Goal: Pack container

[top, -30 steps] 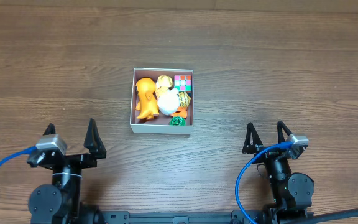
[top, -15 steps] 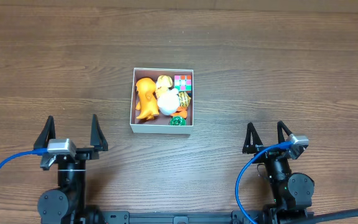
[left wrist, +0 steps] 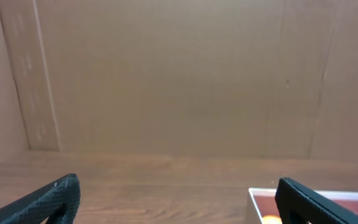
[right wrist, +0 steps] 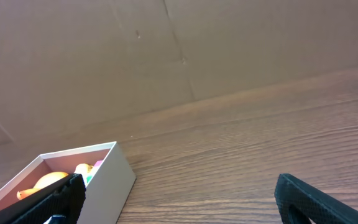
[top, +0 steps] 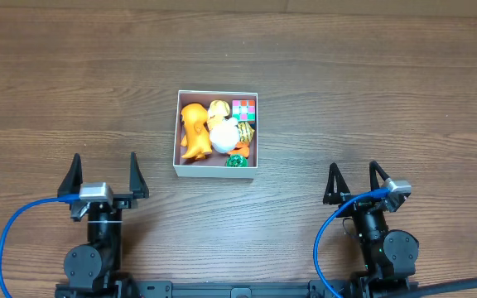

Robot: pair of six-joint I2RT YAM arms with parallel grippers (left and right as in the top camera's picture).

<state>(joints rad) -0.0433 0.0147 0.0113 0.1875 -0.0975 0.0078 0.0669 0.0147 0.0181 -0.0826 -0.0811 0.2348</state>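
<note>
1. the container (top: 214, 172) sits mid-table, unmoved, with the toys (top: 214, 132) all inside it. nothing lies loose on the table (top: 371, 74), so i judge the packing done.
2. my left claw (top: 104, 159) has squared up and slid right, well short of the container.
3. it and my right claw (top: 353, 167) stand wide apart, holding and touching nothing.
</note>
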